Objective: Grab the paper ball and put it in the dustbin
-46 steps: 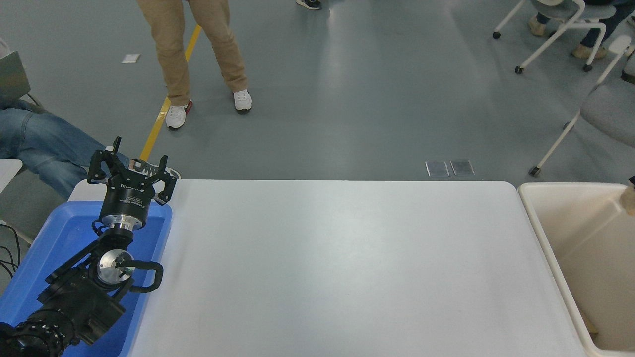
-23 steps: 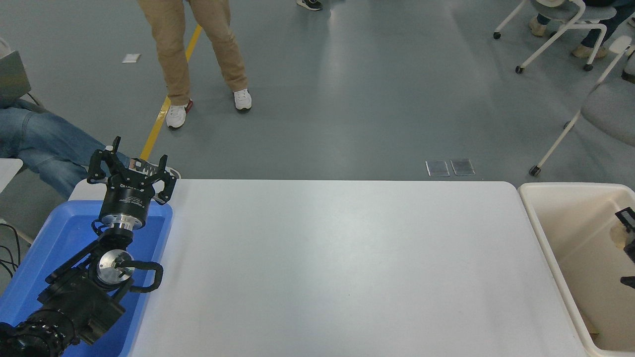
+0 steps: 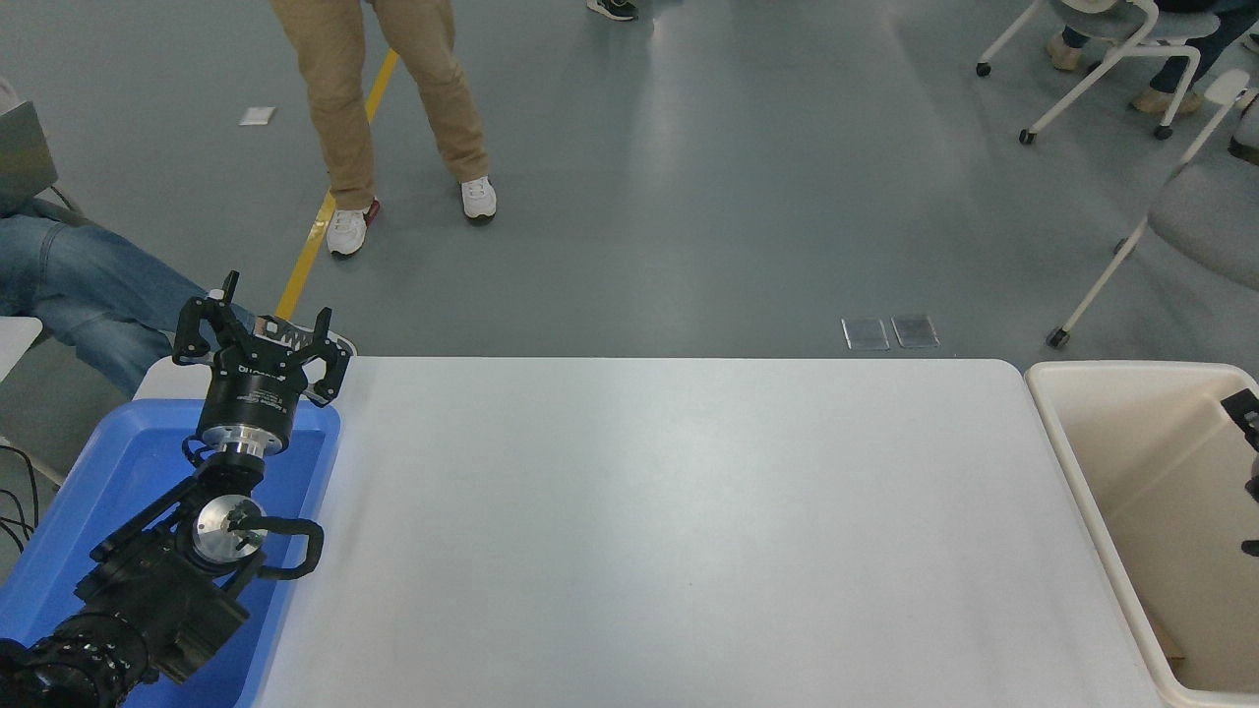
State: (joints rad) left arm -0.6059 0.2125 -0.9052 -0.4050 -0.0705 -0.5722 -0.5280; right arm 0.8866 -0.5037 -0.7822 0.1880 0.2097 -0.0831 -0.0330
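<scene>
White table (image 3: 689, 531) lies bare; right gripper (image 3: 1250, 477), over the dustbin (image 3: 1092, 492), is cropped, jaws unreadable. Paper ball unseen, probably dropped; withdrawing comes next. Left gripper (image 3: 261, 339) is parked, jaws spread.

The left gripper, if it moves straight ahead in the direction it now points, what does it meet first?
Probably nothing on the table: the left gripper points beyond the far edge of the white table, toward a seated person's shoe, though depth is unclear.
</scene>
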